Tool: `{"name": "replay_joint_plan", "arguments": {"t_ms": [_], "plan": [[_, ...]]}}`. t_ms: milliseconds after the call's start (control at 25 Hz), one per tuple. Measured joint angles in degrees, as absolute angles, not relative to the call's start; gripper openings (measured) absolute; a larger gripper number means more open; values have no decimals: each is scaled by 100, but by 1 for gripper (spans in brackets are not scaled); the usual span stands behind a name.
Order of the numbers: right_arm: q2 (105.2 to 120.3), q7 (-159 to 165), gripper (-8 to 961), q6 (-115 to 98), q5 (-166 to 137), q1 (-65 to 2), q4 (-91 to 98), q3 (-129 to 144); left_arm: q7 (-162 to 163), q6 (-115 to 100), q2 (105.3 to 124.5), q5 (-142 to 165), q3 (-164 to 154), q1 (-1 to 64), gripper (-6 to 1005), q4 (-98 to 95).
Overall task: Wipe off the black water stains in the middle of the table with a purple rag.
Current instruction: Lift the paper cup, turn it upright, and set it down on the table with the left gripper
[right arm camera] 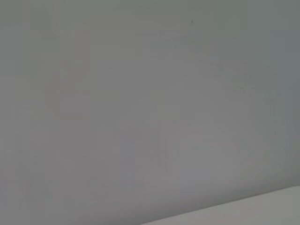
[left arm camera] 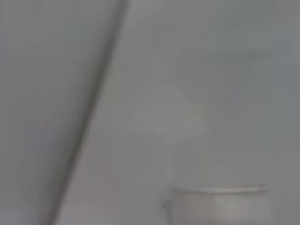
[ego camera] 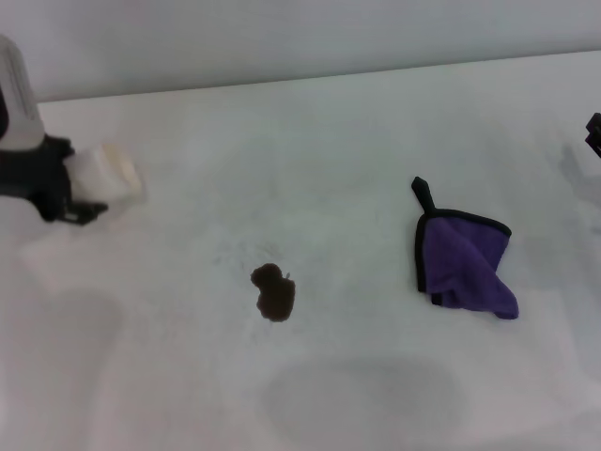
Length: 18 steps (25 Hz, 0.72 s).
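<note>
Purple rag (ego camera: pixel 462 263): lies flat on the table (ego camera: pixel 338 160) at the right, loosely folded into a rough triangle, black trim along its far and left edges, thin black loop tab (ego camera: pixel 423 194) pointing far and slightly left. Judged soft, light and limp, so likely to drape and bunch once lifted; no risk of breaking, little of slipping from a firm pinch. Best taken, by this reading, across the thick folded middle, where several layers stack, rather than by the thin loop tab or a single trimmed edge, which would let the cloth dangle and wipe poorly. Nearer and to the left, around the middle of the table: black water stains (ego camera: pixel 273 290), one small dark brown-black blot, smaller than the rag and well apart from it, not yet touched. Farther back at the far left: left gripper (ego camera: pixel 70 195), grasping a cream paper cup (ego camera: pixel 108 172) held tilted above the table; cup rim also visible in the left wrist view (left arm camera: pixel 220 190). At the far right edge: right gripper (ego camera: pixel 594 133), only a dark sliver in view, near the rag but apart from it; cannot tell whether its fingers are parted or closed. Right wrist view shows only blank grey surface and a pale strip of table (right arm camera: pixel 262 211).
</note>
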<state>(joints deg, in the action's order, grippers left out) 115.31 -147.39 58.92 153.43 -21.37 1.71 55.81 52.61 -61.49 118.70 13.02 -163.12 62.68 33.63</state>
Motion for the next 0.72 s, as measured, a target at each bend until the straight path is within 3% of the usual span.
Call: {"name": "replay_joint_plan", "arguments": {"t_ms": [200, 720], "plan": [[11531, -14739, 810, 5809, 15340, -2149, 212, 5581, 4760, -5988, 11867, -256, -16313, 6023, 731, 3250], [11540, -14739, 810, 5597, 15337, -2238, 225, 5594, 1642, -5168, 11896, -4355, -16301, 4707, 732, 380]]}}
